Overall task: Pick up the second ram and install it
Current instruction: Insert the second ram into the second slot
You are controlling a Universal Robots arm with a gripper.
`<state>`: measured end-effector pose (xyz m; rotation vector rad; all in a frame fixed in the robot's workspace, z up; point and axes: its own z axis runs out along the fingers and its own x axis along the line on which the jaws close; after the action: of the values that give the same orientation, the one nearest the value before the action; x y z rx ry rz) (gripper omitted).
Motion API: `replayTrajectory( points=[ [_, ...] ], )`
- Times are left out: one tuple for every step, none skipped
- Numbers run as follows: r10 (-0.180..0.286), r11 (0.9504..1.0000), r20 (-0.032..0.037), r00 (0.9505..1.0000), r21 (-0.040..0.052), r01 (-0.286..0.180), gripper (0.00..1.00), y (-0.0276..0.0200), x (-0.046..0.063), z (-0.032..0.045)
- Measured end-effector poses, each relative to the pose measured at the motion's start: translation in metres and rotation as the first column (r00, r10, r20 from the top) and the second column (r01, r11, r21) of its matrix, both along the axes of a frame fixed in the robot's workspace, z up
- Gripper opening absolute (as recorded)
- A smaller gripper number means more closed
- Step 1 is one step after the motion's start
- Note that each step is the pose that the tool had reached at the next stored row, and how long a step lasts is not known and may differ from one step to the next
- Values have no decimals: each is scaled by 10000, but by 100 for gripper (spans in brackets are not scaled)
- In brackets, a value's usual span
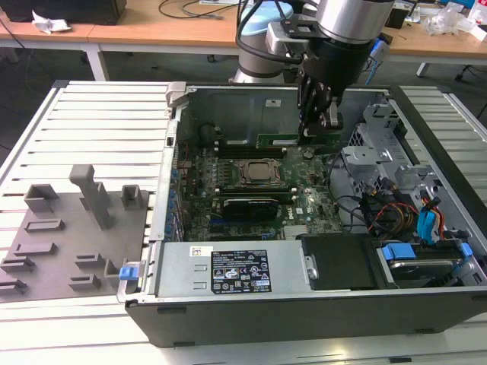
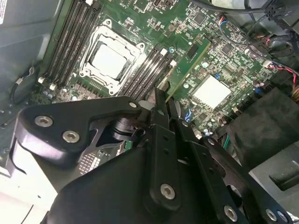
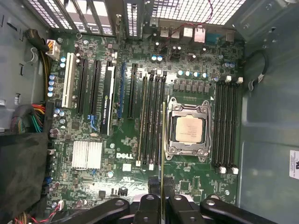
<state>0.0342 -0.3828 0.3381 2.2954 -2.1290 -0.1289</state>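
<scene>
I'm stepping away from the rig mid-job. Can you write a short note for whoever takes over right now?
Gripper: shut on the second ram, gripping it near one end.
Where: inside the open computer case. The stick is held over the memory slots beside the processor socket, lined up lengthwise with them in the first wrist view.
Done: the ram is picked up and brought over the board.
Left: it is not yet seated in a slot.
</scene>
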Motion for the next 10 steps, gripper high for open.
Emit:
replayTrajectory(
  points=[
    [1, 10000, 1, 10000, 0, -1, 14, 0, 0, -28],
    [0, 10000, 0, 10000, -1, 0, 14, 0, 0, -51],
    [0, 10000, 0, 10000, 0, 0, 14, 0, -2, -72],
    [-2, 10000, 1, 10000, 0, 2, 14, 0, -7, -91],
    [0, 10000, 1, 10000, 0, 0, 14, 0, -9, -101],
    [0, 10000, 1, 10000, 0, 0, 14, 0, -12, -119],
    [0, 10000, 0, 10000, 0, 0, 14, 0, -14, -131],
    [0, 10000, 1, 10000, 1, 0, 14, 0, -18, -149],
    [0, 10000, 0, 10000, 0, 0, 14, 0, -22, -164],
    [0, 10000, 0, 10000, -1, 0, 14, 0, -26, -181]
  ],
)
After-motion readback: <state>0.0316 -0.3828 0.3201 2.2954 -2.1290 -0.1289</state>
